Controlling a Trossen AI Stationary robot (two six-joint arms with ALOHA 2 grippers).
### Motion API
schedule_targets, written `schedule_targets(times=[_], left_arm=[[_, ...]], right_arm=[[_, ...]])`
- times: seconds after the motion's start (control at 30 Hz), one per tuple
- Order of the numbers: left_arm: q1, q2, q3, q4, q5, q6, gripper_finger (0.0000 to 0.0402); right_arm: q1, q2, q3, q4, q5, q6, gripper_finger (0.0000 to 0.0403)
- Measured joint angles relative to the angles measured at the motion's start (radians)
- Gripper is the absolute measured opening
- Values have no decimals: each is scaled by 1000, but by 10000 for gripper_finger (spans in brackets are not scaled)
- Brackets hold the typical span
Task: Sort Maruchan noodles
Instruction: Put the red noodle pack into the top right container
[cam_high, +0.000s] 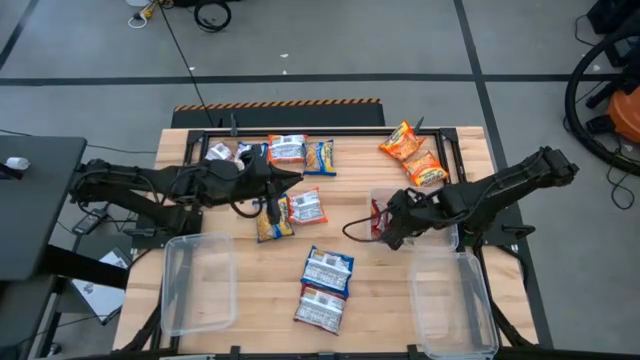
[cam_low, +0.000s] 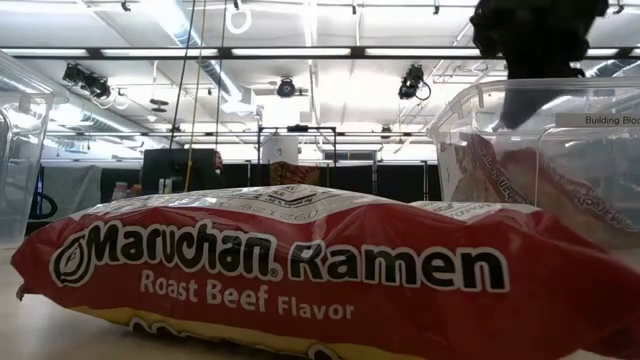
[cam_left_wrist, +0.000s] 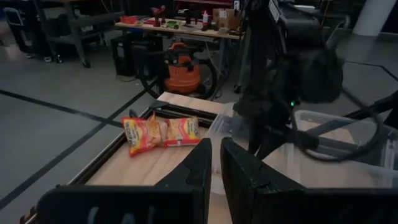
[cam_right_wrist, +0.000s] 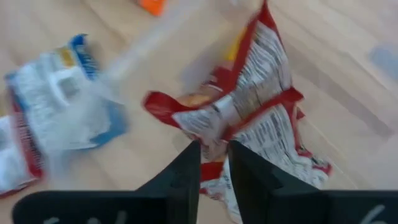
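Observation:
Maruchan noodle packets lie flat on the wooden table: two orange ones at the far right, blue-and-yellow and red-and-white ones at the far middle, two at the centre, and two near the front. A red Roast Beef packet fills the low view. My right gripper points steeply down into a small clear bin holding red-and-white packets; its fingers stand slightly apart. My left gripper hovers level over the centre, slightly open and holding nothing. My right gripper's fingers stand on either side of the lower edge of a crumpled red-and-white packet, coming from above. The packet leans up inside the bin on another red packet. Whether the fingers touch it, I cannot tell.
A large clear bin stands at the near left and another at the near right. A dark frame runs along the table's far edge. A blue packet and a red one lie on the wood between the two near bins.

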Motion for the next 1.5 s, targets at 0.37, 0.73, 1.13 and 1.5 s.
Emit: schedule_targets(times=[0.37, 0.73, 1.13, 1.5], left_arm=[[-13, 52, 2, -58, 23, -117, 41], [-40, 104, 1, -138, 42, -206, 41], [-17, 182, 0, -444, 68, -268, 41], [48, 182, 1, -448, 98, -114, 41]], right_arm=[[-69, -176, 81, -200, -119, -421, 136], [-174, -88, -49, -313, -355, -541, 135], [-218, -58, -167, -252, -270, 21, 132], [-232, 3, -251, -151, -275, 189, 132]])
